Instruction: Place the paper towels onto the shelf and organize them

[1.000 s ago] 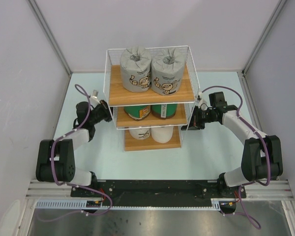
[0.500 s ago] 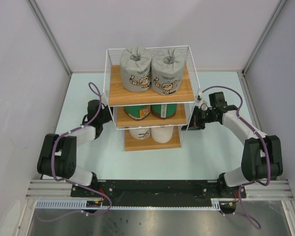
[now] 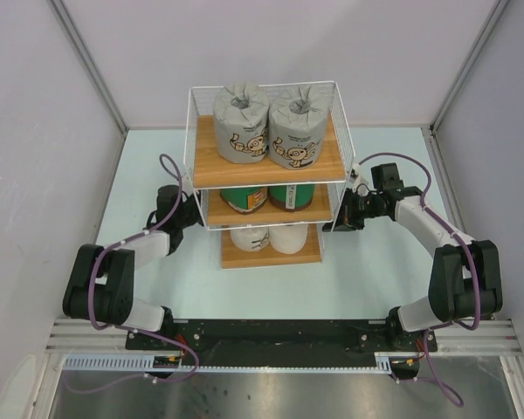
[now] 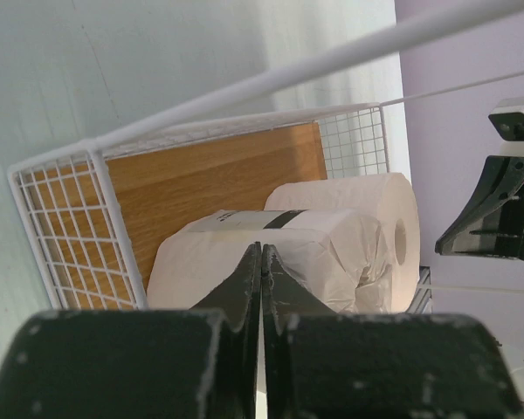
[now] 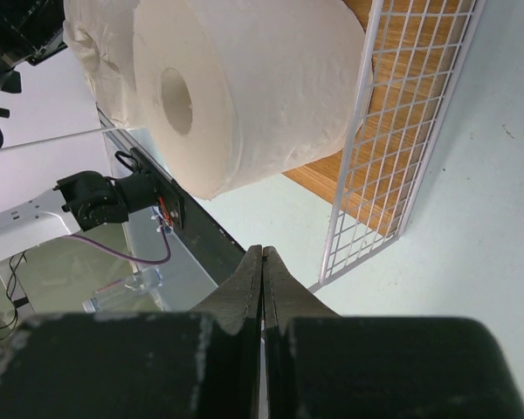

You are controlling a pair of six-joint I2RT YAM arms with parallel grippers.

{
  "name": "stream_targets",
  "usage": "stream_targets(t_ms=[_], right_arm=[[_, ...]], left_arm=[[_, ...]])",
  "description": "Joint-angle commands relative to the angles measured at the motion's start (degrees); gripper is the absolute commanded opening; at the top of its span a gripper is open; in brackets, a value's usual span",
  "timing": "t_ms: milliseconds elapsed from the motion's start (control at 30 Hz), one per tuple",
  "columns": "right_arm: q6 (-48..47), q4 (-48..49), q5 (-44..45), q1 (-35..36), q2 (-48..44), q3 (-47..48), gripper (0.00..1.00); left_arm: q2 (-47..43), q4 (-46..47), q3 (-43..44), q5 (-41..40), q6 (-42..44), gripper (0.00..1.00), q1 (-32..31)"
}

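The shelf stands mid-table and holds all the paper towels. Two grey cartoon-print rolls sit on its top board. Two green rolls are on the middle board. On the bottom board lie a white-wrapped roll and a bare white roll. My left gripper is shut and empty, low at the shelf's left side, pointing at the wrapped roll. The right gripper is also shut and empty, beside the shelf's right wire panel.
Grey walls close in the table on the left, back and right. The black mounting rail runs along the near edge. Bare pale-green tabletop lies between the shelf and the rail.
My left arm has swung its wrist down and in towards the shelf's lower left side. The right arm has not moved, and the rolls stay put.
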Motion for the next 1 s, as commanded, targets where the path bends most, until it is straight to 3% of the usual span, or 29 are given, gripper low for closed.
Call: stream_targets(t_ms=[0,267,567,667,800,833,933,967], right_arm=[[-0.4,0.5,0.0,-0.3,-0.1,0.2,0.00],[1.0,1.1,2.1,-1.1,-2.5,0.2,0.00],[4.7,3.1,7.9,-6.1,-9.0,0.2,0.00],[6.5,3.9,13.1,-6.9,-11.7,0.3,0.00],[7.1,4.3,22.8,-7.5,-15.9,0.2,0.19],[7.2,4.3,24.2,-7.5,-16.6,0.2,0.31],[7.2,4.0,29.4,-7.8,-20.0,0.2,0.53],[7.3,3.8,30.7,-7.8,-21.0,0.2,0.57]], left_arm=[[-3.3,0.1,-1.3,-0.5,1.5,0.00,-0.5],[-5.4,-6.9,3.5,-1.1,1.4,0.00,1.8],[-17.9,-19.1,3.7,-3.9,3.5,0.00,8.2],[-23.7,-26.9,5.0,-10.2,6.2,0.04,8.7],[-30.8,-39.6,7.1,-19.0,9.1,0.09,10.6],[-32.0,-41.2,7.9,-20.8,9.5,0.11,10.9],[-37.3,-45.5,9.1,-24.0,11.4,0.34,11.1],[-38.3,-46.6,9.6,-24.9,12.3,0.53,11.1]])
